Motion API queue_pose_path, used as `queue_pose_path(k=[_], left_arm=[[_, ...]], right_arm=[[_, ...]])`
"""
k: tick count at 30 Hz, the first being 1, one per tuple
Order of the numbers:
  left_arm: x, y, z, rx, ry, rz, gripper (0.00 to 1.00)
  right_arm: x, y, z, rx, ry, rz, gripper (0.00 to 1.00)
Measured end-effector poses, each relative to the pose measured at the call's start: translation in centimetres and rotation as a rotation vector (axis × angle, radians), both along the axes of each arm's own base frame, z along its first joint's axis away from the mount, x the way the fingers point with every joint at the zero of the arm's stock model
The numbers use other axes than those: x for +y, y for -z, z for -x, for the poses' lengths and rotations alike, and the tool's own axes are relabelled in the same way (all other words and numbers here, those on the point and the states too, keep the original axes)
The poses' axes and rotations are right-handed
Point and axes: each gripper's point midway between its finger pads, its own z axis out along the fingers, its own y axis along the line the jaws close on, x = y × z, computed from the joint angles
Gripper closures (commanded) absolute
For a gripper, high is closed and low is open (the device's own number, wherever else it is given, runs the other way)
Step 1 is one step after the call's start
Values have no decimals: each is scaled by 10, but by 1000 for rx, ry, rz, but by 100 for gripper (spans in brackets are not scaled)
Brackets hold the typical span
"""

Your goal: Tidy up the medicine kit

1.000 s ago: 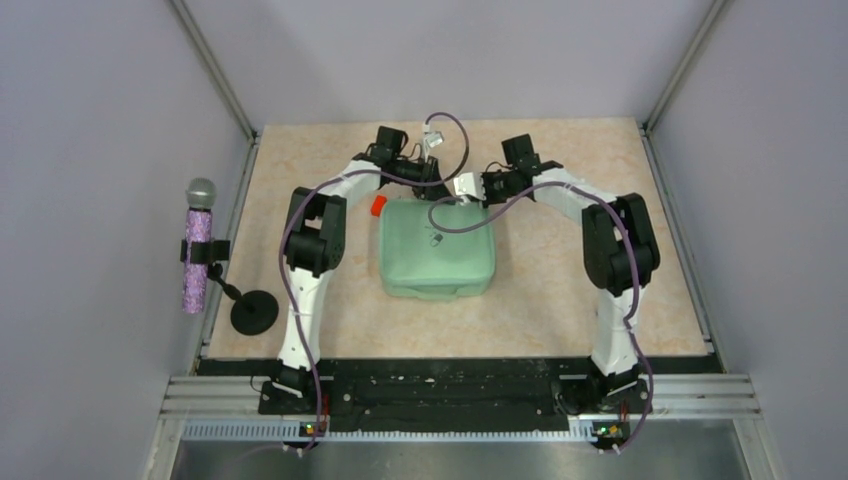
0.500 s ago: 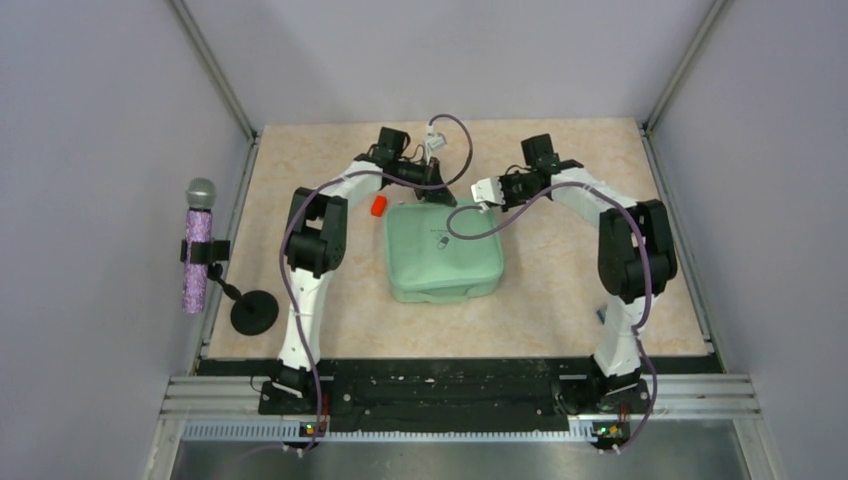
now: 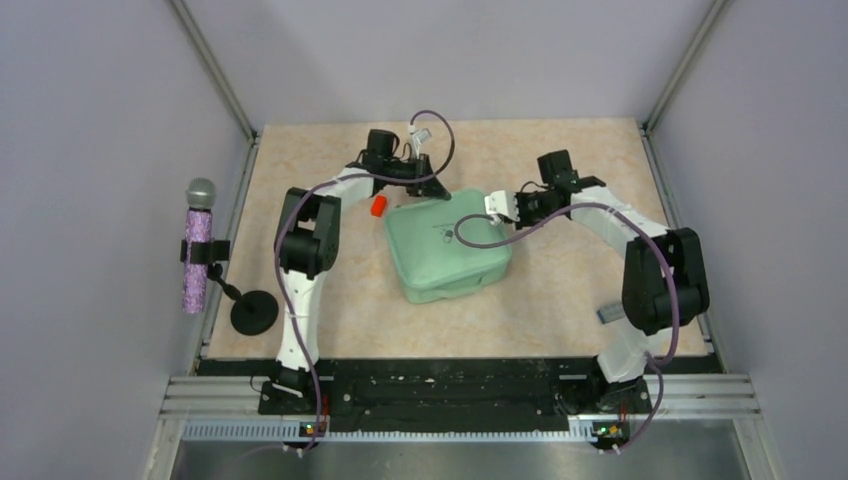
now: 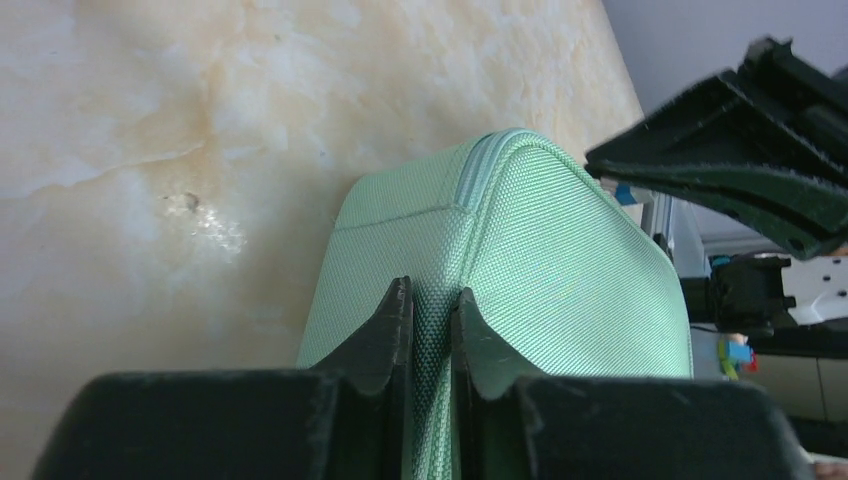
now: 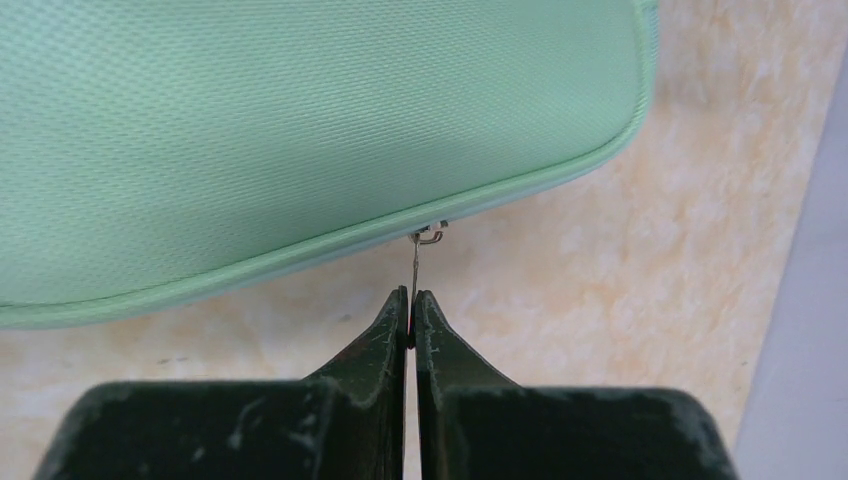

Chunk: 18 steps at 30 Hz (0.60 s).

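The medicine kit [image 3: 450, 245] is a pale mint-green woven case with a zip, lying skewed mid-table. My left gripper [image 3: 430, 192] stands at its far edge. In the left wrist view the left gripper [image 4: 432, 300] is shut on a fold of the medicine kit's [image 4: 560, 260] edge fabric. My right gripper [image 3: 498, 208] is at the case's far right side. In the right wrist view the right gripper [image 5: 411, 305] is shut on the thin metal zipper pull [image 5: 415, 265], which hangs from the medicine kit's [image 5: 300, 120] seam.
A small red object [image 3: 378, 206] lies just left of the kit. A microphone [image 3: 197, 245] on a round-based stand [image 3: 255, 312] sits at the table's left edge. A small grey item [image 3: 607, 314] lies near the right arm's base.
The left gripper closed onto the kit's far edge. The right gripper drew the zipper pull to the right. The kit shifted right and turned counter-clockwise.
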Motion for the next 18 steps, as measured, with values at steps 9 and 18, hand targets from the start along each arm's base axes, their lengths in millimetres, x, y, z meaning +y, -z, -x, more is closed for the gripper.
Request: queue_pose_path(k=[9, 18], left_arm=[[9, -2, -13, 37, -100, -29, 100], [13, -2, -18, 65, -144, -78, 100]], right_arm=[[-7, 0, 60, 71, 68, 7, 100], [-9, -7, 79, 83, 112, -15, 100]])
